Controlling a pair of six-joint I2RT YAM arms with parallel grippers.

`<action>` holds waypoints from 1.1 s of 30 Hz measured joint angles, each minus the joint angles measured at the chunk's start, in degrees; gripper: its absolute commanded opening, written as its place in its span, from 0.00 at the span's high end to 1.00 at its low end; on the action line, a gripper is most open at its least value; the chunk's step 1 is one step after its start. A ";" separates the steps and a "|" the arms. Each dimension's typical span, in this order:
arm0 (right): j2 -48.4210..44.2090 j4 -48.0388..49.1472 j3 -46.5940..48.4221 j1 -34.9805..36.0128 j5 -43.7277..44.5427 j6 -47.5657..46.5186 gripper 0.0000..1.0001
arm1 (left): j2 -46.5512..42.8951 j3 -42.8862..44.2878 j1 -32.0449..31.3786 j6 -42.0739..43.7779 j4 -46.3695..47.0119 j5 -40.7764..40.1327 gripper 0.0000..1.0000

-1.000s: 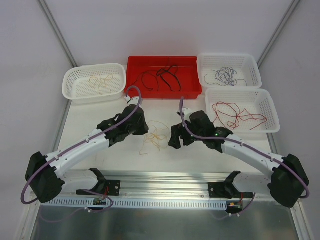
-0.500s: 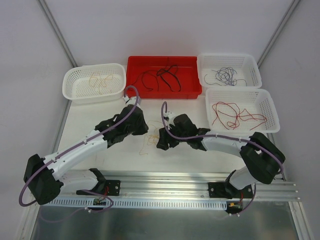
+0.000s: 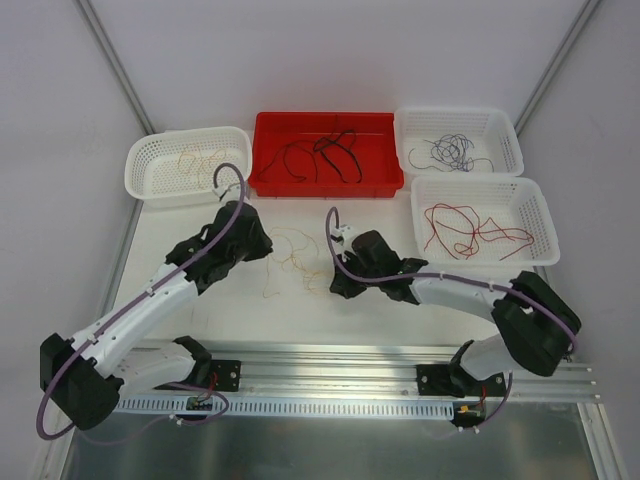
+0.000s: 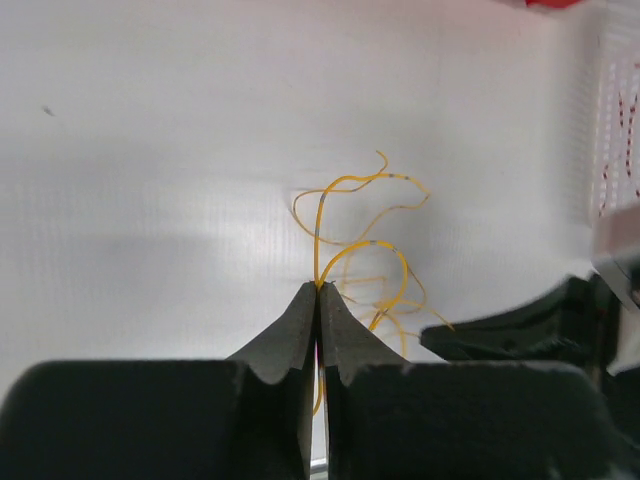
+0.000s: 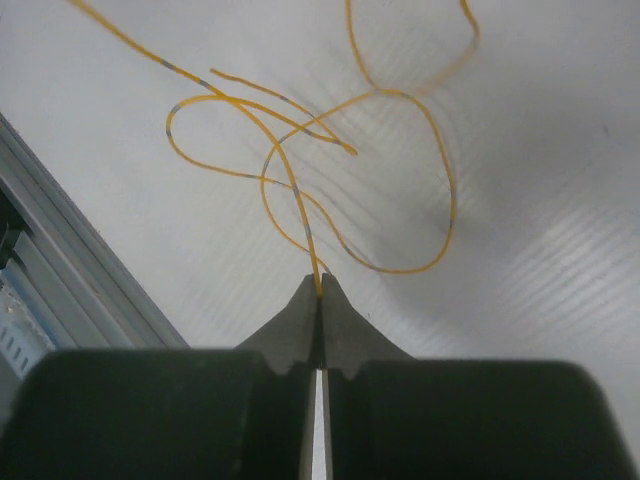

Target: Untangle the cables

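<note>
A tangle of thin yellow cables (image 3: 290, 255) lies on the white table between my two arms. My left gripper (image 3: 262, 243) sits at the tangle's left side, shut on one yellow strand (image 4: 330, 200) that leaves its tips (image 4: 319, 287). My right gripper (image 3: 335, 283) is at the tangle's right side, low over the table. It is shut on another yellow strand (image 5: 290, 190) pinched at its tips (image 5: 320, 285). Loops of the yellow cables (image 5: 400, 180) spread out over the table beyond the right gripper.
At the back, a red bin (image 3: 325, 187) holds black cables. A white basket (image 3: 140, 165) on the left holds yellow ones. Two white baskets on the right hold purple cables (image 3: 450, 150) and red cables (image 3: 470, 228). A metal rail (image 3: 330, 375) runs along the near edge.
My right gripper moved left to the yellow tangle and shut on a strand. My left gripper, still shut, pulled its strand left and back, which spread the tangle.
</note>
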 measured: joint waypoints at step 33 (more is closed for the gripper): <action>-37.09 -37.57 5.86 -14.80 -1.01 -11.80 0.99 | -2.03 16.81 31.32 11.21 -7.06 6.56 1.00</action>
